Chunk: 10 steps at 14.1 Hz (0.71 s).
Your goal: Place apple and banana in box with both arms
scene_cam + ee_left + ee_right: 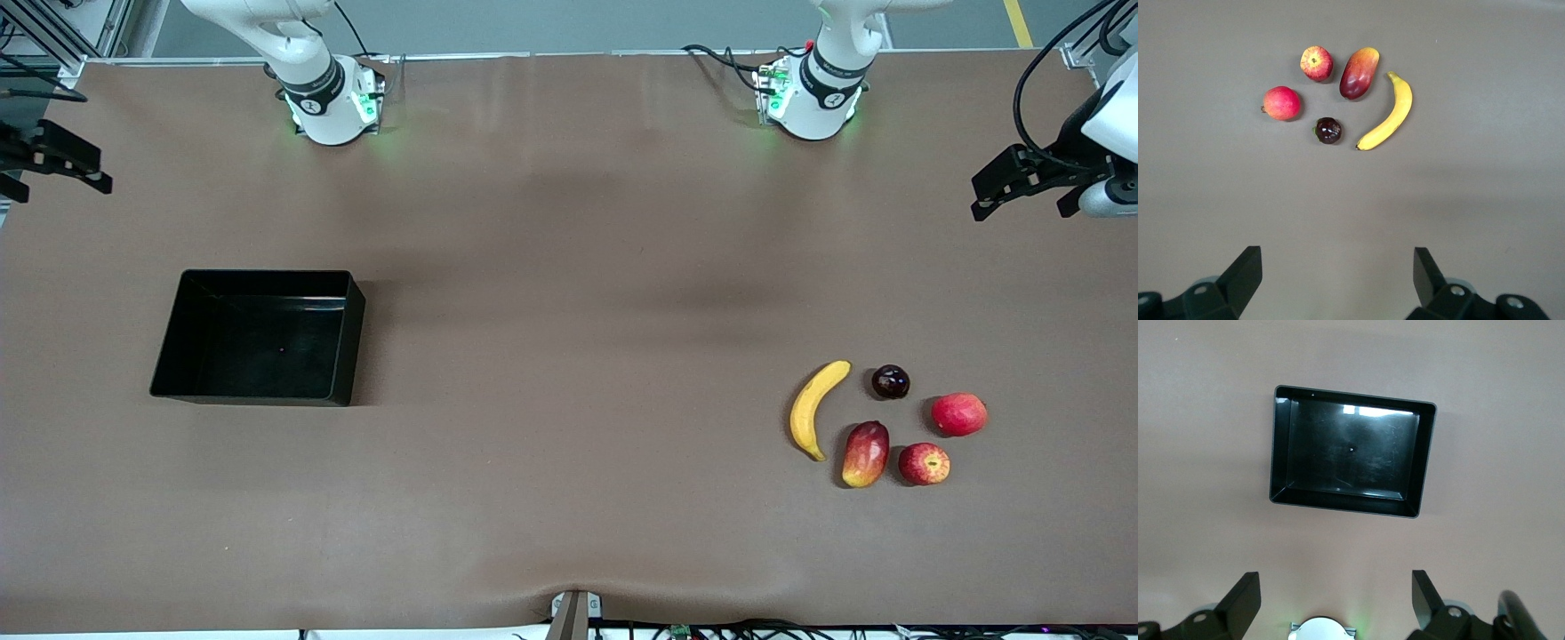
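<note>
The table (569, 356) is lit evenly from above; soft shadows are cast, and glare is seen in the box (1421, 463).

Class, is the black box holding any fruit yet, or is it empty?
Empty: the box shows only bare black floor; the banana and apple lie on the table.

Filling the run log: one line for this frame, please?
stage: not started | apple, banana: on table, left arm's end | box: empty | left claw: open, raised | right claw: open, above box

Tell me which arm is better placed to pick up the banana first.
Left. The left gripper, jaws open, hangs at the fruit end of the table, its camera viewing the banana. The right gripper views only the box.
</note>
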Available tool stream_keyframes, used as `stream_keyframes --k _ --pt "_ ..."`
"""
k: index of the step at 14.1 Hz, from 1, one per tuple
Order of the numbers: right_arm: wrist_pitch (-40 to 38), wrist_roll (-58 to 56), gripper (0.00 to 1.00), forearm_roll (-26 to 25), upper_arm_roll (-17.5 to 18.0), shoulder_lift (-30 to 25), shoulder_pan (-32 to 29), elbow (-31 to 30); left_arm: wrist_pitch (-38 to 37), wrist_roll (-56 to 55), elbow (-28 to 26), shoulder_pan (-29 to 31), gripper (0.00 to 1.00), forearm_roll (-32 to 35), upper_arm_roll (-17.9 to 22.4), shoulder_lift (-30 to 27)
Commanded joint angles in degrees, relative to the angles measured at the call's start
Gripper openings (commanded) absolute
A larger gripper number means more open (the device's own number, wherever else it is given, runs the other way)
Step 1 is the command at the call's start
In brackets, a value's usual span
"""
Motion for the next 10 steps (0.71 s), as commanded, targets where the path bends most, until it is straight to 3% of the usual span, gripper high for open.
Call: stream_keyframes --k 1,5,8,10 --pt "0.7 0.6 1.00 0.9 0.5 -1.0 -1.3 -1.2 -1.0 0.0 0.7 0.2 1.00 -0.5 -0.4 0.5" --pt "0.9 0.6 1.00 0.7 0.5 -0.3 -1.7 -1.0 -1.0 0.0 0.8 0.3 1.00 -0.5 -0.4 0.7" --pt "0.9 0.3 1.00 0.7 0.5 5.5 -1.9 5.0 -1.0 0.0 0.8 0.5 1.00 -0.5 -0.4 2.1" --pt "1.0 0.2 1.00 0.2 0.4 6.9 -1.9 5.7 -0.4 0.0 0.7 0.4 1.00 -0.4 -0.3 3.5"
